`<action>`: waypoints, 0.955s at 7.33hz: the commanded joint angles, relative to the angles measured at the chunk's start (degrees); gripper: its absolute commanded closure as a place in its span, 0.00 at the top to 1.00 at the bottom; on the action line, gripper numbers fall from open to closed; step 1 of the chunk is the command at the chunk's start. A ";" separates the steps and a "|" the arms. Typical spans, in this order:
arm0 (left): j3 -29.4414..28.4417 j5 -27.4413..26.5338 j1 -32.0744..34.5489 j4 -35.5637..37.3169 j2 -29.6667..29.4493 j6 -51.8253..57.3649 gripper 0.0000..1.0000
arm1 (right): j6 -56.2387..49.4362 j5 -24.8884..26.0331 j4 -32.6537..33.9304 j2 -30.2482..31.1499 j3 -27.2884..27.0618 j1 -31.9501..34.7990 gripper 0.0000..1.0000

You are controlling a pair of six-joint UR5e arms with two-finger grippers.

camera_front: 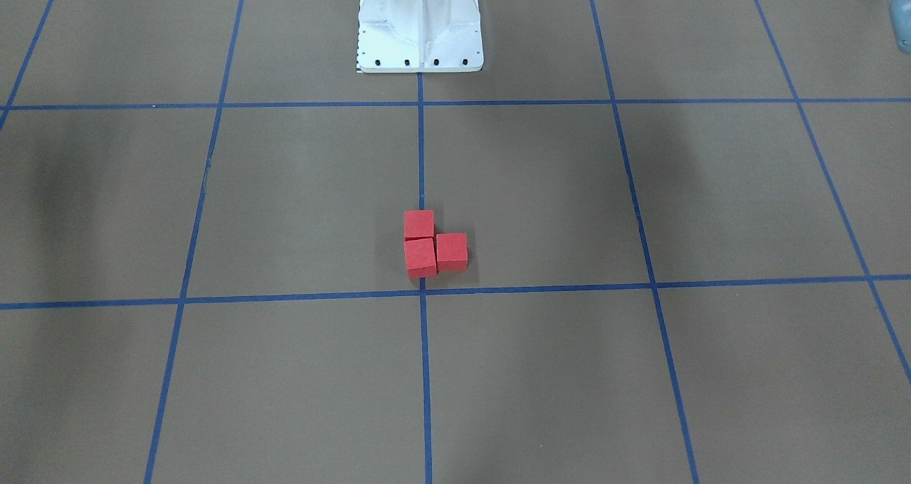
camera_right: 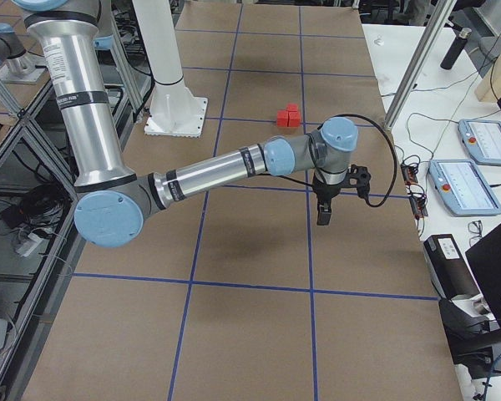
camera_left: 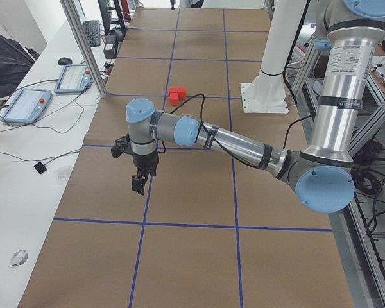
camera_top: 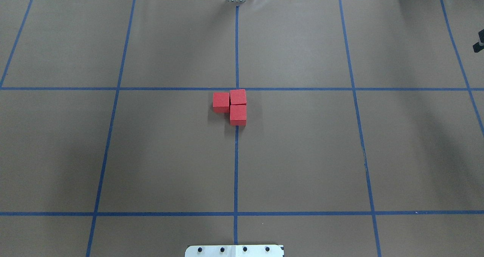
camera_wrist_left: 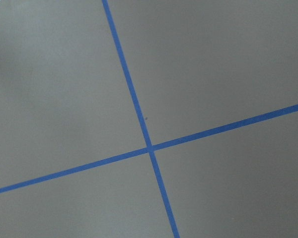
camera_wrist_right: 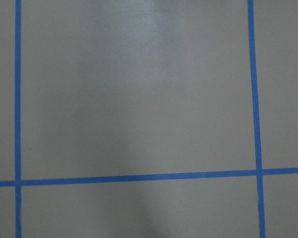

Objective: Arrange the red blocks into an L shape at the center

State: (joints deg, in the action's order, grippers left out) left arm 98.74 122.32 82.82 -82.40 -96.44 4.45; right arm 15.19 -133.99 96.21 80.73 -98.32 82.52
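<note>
The three red blocks (camera_top: pixel 237 106) lie just left of the middle of the overhead view. Two of them stand one above the other on the vertical tape line, and the third is pressed against the left side of the upper one, so the three touch and make an L. The top edge of the upper block sits just below the center (camera_top: pixel 237 88), the crossing of blue tape lines (camera_top: pixel 113 89) on the brown gridded surface (camera_top: pixel 170 155). In the front-facing view the same group sits just above that crossing, with the single block on the right of the lower one. The white base plate (camera_top: pixel 234 250) shows at the bottom edge of the overhead view, well apart from the blocks. In the left side view the near arm reaches across to the left-middle of the frame, where the left gripper (camera_left: pixel 138 185) hangs pointing down over the surface beside a tape line, well below and left of the blocks. Its fingers are wide open. In the right side view the near arm stretches to the right-middle of the frame, and the right gripper (camera_right: pixel 324 215) hangs pointing down, well below the blocks. The state of its fingers cannot be told. Both wrist views show only brown surface and tape lines.
</note>
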 commanded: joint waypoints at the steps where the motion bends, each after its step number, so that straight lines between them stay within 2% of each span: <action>1: -5.03 1.25 1.64 -7.45 3.62 0.56 1.00 | -7.00 -0.74 -0.06 8.19 -3.71 4.03 0.99; 3: -4.70 9.39 4.71 -6.90 3.98 4.57 1.00 | -6.23 -0.57 0.03 8.22 -3.54 4.40 0.99; 5: -4.43 9.78 5.34 -3.57 4.06 5.75 1.00 | -6.13 -0.66 0.12 7.96 -3.45 4.40 0.99; 7: -4.34 9.78 5.34 -3.47 4.15 5.66 1.00 | -6.22 -1.09 0.29 8.57 -3.45 4.40 0.99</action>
State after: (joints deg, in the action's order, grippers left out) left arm 94.34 132.01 88.11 -86.15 -92.31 10.04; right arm 9.03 -134.87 96.40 88.99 -101.79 86.92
